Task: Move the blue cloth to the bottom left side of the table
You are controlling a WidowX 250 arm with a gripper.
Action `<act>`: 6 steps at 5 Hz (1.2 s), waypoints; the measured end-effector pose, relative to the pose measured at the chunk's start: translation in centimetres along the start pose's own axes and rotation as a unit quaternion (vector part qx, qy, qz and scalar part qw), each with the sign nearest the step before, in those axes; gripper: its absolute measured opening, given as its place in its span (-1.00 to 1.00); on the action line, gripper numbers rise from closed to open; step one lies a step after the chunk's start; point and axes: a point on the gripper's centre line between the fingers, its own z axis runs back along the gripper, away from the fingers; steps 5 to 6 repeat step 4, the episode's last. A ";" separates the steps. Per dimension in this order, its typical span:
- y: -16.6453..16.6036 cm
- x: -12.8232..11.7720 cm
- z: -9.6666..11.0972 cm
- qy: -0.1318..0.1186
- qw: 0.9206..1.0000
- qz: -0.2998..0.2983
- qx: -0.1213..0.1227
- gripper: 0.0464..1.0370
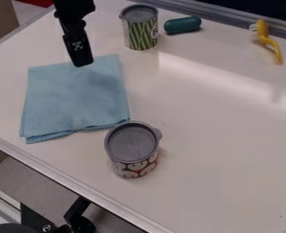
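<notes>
Blue cloth (75,98), best pinched at its twelve-o'clock edge, lifted clear of five-o'clock can (133,148); gripper (83,64), clenched or released, cannot tell.

- Wide open stretch of white bench (222,150) through the centre and right.
- Lidded can with red print (133,148) stands at the lower right corner of the blue cloth (75,98), blocking that side.
- Open gap between it and the green-striped can (140,34) above.
- Teal capsule (182,25) and yellow brush (263,29) obstruct the far edge.
- Narrow free strip at lower left.
</notes>
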 end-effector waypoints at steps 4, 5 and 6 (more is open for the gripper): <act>-5.2 9.7 -1.8 -0.032 0.982 0.186 0.033 0.92; -5.2 9.7 -1.8 -0.032 0.982 0.186 0.033 0.92; -5.2 9.7 -1.8 -0.032 0.982 0.186 0.033 0.92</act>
